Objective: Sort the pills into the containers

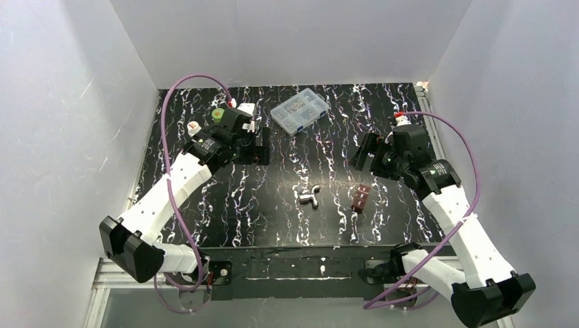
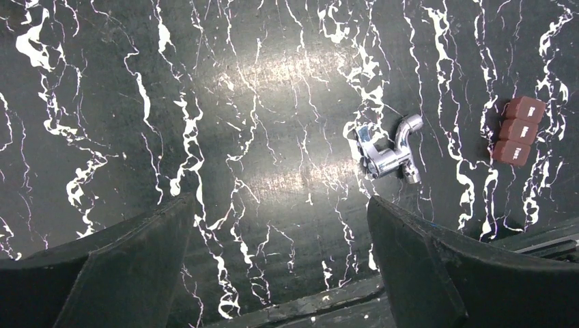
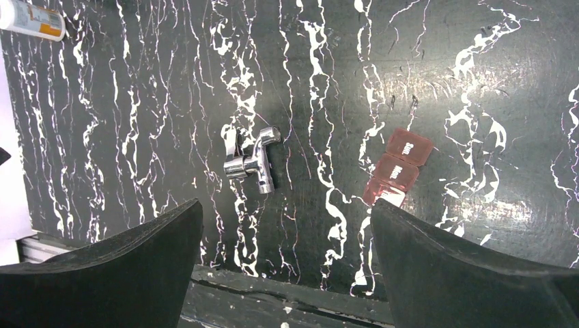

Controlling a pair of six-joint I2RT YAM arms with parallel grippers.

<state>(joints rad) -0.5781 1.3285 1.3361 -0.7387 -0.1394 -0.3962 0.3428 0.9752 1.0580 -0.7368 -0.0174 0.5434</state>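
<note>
- Left hand [image 1: 255, 147]: jaws wide, nothing held. It hangs over the left half of the counter [image 1: 205, 205], well apart from the case.
- Box [image 1: 299, 109]: clear, lid down, at the far middle. Its compartments hold small bits, too small to tell whether they are pills.
- Metal piece [image 1: 309, 198]: shiny, lying at the near middle, near the case on its left but not touching it.
- Case [image 1: 360, 197]: lies flat on the counter right of centre, near side, closer to the right hand.
  - In the wrist views it is a row of three joined cells, each lid bearing a pale mark.
  - The lids look shut, and I cannot tell what is inside.
  - It is probably light, stiff, smooth plastic, so it is likely to skid or swivel when nudged.
  - It sits low, so the best hold looks to be across its narrow width at the middle cell, with the fingers down at the counter.
  - A pinch at a lid edge might pop that lid open.
- Right hand [image 1: 362, 154]: jaws wide, empty, just far of the case.
</note>
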